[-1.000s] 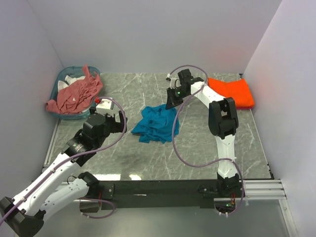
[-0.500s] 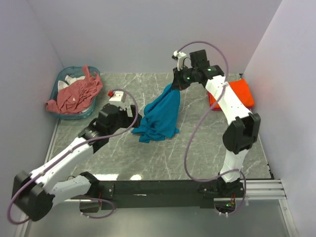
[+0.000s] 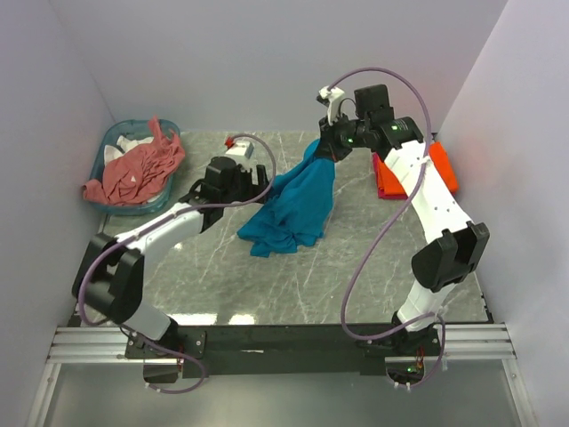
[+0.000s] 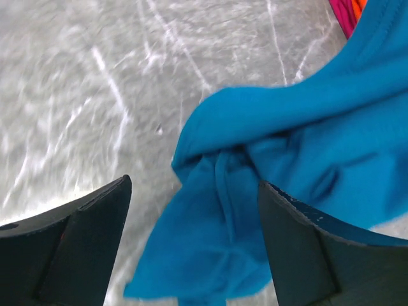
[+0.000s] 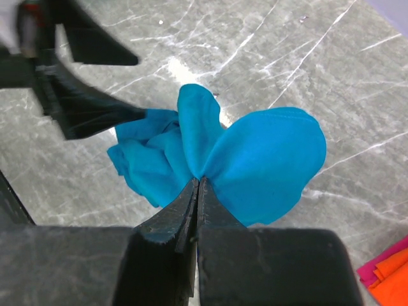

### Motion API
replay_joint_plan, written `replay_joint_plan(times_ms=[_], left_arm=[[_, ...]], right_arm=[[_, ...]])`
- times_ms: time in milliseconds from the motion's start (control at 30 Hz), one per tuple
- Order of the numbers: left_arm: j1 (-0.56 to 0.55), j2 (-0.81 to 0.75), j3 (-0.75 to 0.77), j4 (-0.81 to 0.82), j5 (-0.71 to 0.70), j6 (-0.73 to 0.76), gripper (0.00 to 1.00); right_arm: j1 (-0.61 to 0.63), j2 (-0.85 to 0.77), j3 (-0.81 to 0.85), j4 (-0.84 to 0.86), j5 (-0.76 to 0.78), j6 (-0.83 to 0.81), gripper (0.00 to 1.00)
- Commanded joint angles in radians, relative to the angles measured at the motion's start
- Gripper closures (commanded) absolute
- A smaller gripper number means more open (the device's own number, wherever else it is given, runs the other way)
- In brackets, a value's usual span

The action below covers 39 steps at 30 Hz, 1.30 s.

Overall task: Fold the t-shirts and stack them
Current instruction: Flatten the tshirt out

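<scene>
No readable text, labels, brands or numbers anywhere — not on cloth, arms, basket or table.

- The teal-blue t-shirt [image 3: 293,209] is unfolded and bunched. One upper fold is pinched in the closed right gripper [image 3: 322,151] and lifted off the table [image 3: 222,267] toward the back. From there the cloth hangs in a slanting drape, and its crumpled lower part rests mid-table.
- The bright orange t-shirt [image 3: 442,167] lies folded flat at the far right of the table, partly hidden behind the right arm. A pinkish-red edge shows along its left side.
- The salmon-pink t-shirt [image 3: 133,169] is a rumpled heap in the teal basket [image 3: 114,138] at the far left. It spills over the near rim, with one corner sticking up.
</scene>
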Motion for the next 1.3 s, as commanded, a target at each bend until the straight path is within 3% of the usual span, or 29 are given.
replay_joint_plan(times_ms=[0, 333, 400, 500, 533, 600, 1000, 1267], left_arm=[[0.017, 0.059, 0.08, 0.078, 0.111, 0.099, 0.16], [0.07, 0.236, 0.172, 0.116, 0.402, 0.109, 0.22], [0.074, 0.262, 0.201, 0.107, 0.469, 0.101, 0.35], [0.085, 0.274, 0.287, 0.049, 0.549, 0.078, 0.77], [0.093, 0.27, 0.334, 0.006, 0.559, 0.061, 0.99], [0.1, 0.245, 0.359, -0.019, 0.554, 0.044, 1.0], [0.099, -0.288, 0.408, -0.063, 0.439, 0.049, 1.0], [0.096, -0.417, 0.537, -0.072, 0.48, 0.003, 1.0]], right_arm=[[0.005, -0.073, 0.011, -0.011, -0.018, -0.018, 1.0], [0.006, -0.109, -0.009, -0.028, -0.026, -0.005, 1.0], [0.006, -0.109, -0.014, -0.036, -0.031, 0.0, 1.0], [0.005, -0.122, -0.014, -0.044, -0.014, -0.005, 1.0], [0.006, -0.127, -0.015, -0.045, -0.008, -0.006, 1.0], [0.006, -0.15, -0.012, -0.045, 0.02, -0.014, 1.0], [0.0, -0.3, 0.129, -0.004, 0.301, -0.107, 1.0], [-0.011, -0.435, 0.241, 0.096, 0.42, -0.091, 1.0]])
